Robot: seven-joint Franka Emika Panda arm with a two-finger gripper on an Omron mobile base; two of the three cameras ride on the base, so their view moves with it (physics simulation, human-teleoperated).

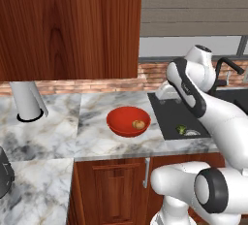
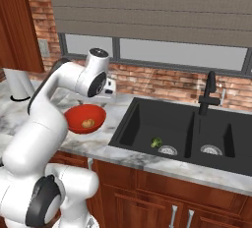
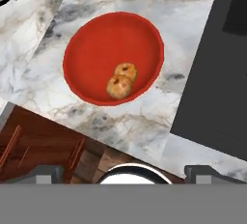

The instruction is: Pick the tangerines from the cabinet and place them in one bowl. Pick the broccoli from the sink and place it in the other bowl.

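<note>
Two tangerines (image 3: 125,70) (image 3: 118,87) lie touching each other in the red bowl (image 3: 87,39) on the marble counter. One tangerine (image 1: 139,124) (image 2: 88,123) shows in the bowl (image 1: 121,122) (image 2: 78,116) in each base view. My gripper (image 3: 128,172) (image 2: 109,90) hangs above the bowl's sink-side edge, open, fingers wide apart with nothing between them. The broccoli (image 1: 181,129) (image 2: 156,142) lies on the floor of the left basin of the black sink (image 1: 169,115) (image 2: 147,119), close to the drain. The wooden cabinet (image 1: 70,25) hangs over the counter left of the bowl. The other bowl is out of view.
A white cylinder (image 1: 28,103) (image 2: 17,87) stands on the counter left of the bowl. A black faucet (image 2: 209,89) rises behind the sink's divider. A dark object (image 1: 2,170) sits at the near left counter edge. Drawer fronts with silver handles (image 1: 146,172) run below.
</note>
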